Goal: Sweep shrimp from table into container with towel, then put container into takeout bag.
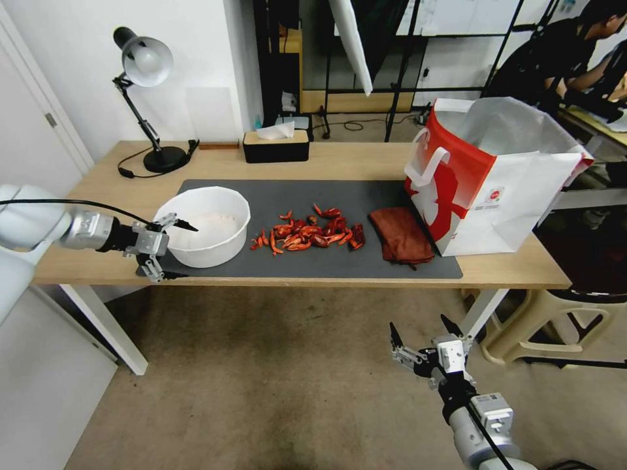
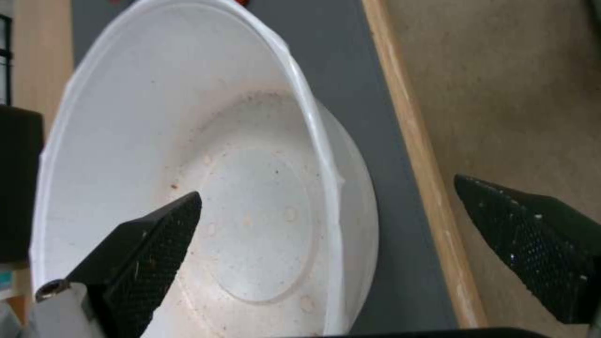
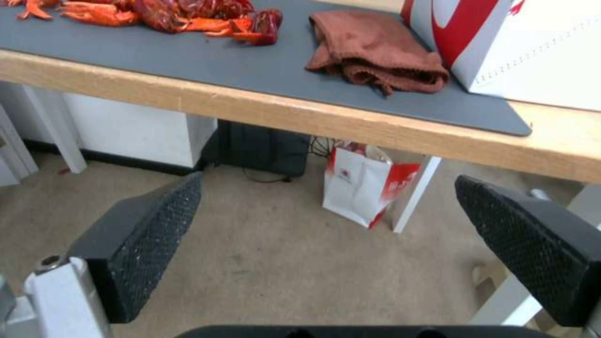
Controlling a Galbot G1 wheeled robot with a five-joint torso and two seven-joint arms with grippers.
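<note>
Left pincer (image 1: 175,250) spread astride container (image 1: 215,215) rim

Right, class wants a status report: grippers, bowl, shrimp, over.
Left gripper open, straddling the bowl rim. Right gripper open, low before the table. Shrimp heaped on mat, towel untouched.

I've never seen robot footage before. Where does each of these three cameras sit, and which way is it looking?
Head view: on the head, looking down at the table; both arms show.
Left wrist view: on the left arm, looking into the container past its open fingers.
Right wrist view: on the right arm, just above table height, facing the towel; open fingers frame it.
Shared: shrimp and towel appear in head and right wrist views.
</note>
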